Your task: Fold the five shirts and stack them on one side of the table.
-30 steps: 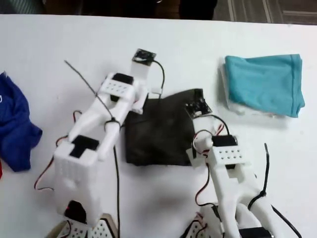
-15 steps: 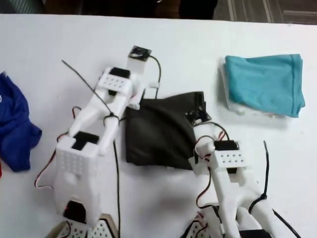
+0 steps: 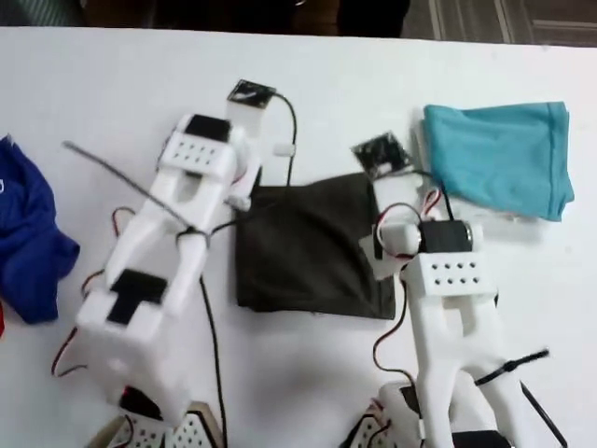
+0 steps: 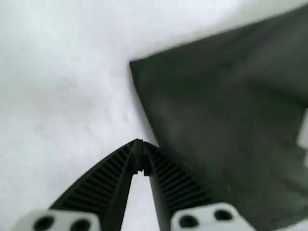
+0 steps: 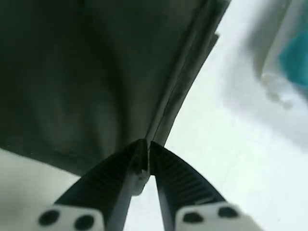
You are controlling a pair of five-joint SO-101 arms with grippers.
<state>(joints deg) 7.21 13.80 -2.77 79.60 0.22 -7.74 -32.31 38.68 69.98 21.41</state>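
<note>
A dark shirt (image 3: pixel 303 247) lies folded flat in the middle of the table. My left gripper (image 4: pixel 139 147) is shut with nothing in it, over bare table just beside the far left corner of the dark shirt (image 4: pixel 231 110). The left arm (image 3: pixel 187 196) slants along the shirt's left side. My right gripper (image 5: pixel 145 150) is shut, its tips over the layered edge of the dark shirt (image 5: pixel 86 82); no cloth shows between the fingers. The right arm (image 3: pixel 443 271) stands at the shirt's right edge. A teal shirt (image 3: pixel 499 159) lies folded at the right.
The teal shirt rests on a folded white one (image 3: pixel 438 201). A crumpled blue shirt (image 3: pixel 28 233) lies at the left edge, with a bit of red cloth (image 3: pixel 2 322) below it. Bare white table (image 3: pixel 373 84) stretches across the back.
The right arm moved toward the back along the dark shirt's right edge. The left arm swung a little to the left. The shirt's near right corner now lies slightly farther right.
</note>
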